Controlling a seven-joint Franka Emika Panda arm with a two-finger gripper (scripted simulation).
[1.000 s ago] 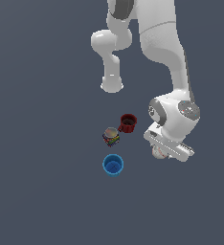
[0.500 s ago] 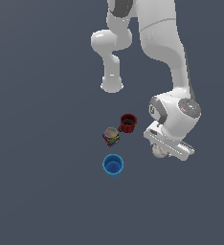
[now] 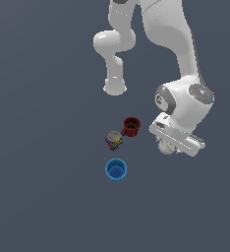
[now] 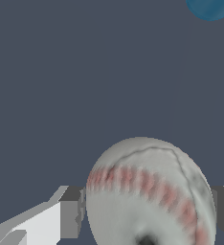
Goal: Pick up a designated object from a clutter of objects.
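The end effector (image 4: 147, 213) sits with its fingers (image 4: 71, 213) flanking the baseball (image 4: 147, 191); whether clamped I cannot tell, so lifting might let it roll free.

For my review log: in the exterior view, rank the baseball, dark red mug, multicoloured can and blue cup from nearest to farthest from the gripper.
1. Baseball: at the gripper, between its fingers.
2. Dark red mug: toward the exterior view's left, slightly higher.
3. Multicoloured can: farther left.
4. Blue cup: left and lower, roughly as far as the can; too close to call.
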